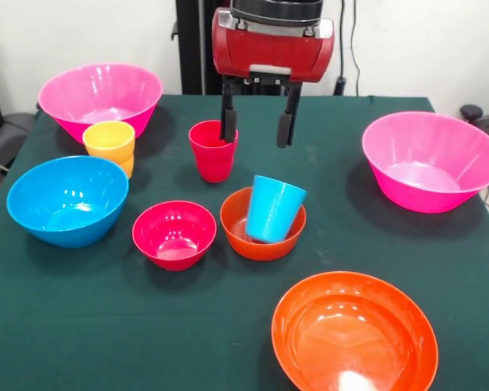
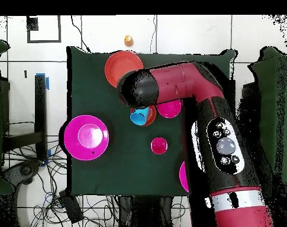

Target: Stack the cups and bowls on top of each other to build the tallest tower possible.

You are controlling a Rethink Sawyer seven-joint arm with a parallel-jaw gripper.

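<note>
Blue cup [image 1: 273,209] leans in the small orange bowl [image 1: 262,223] mid-frame and the yellow cup [image 1: 110,140] sits on another yellow cup at upper left, everything else lies unstacked, and the gripper [image 1: 256,125] hangs wide open, empty.

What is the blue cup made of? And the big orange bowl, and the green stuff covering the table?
The blue cup looks like shiny plastic: smooth, one solid colour, soft highlights. The big orange bowl looks like the same glossy plastic, with bright light spots inside. The green table cover looks like dull cloth, maybe felt: it shows no shine.
</note>
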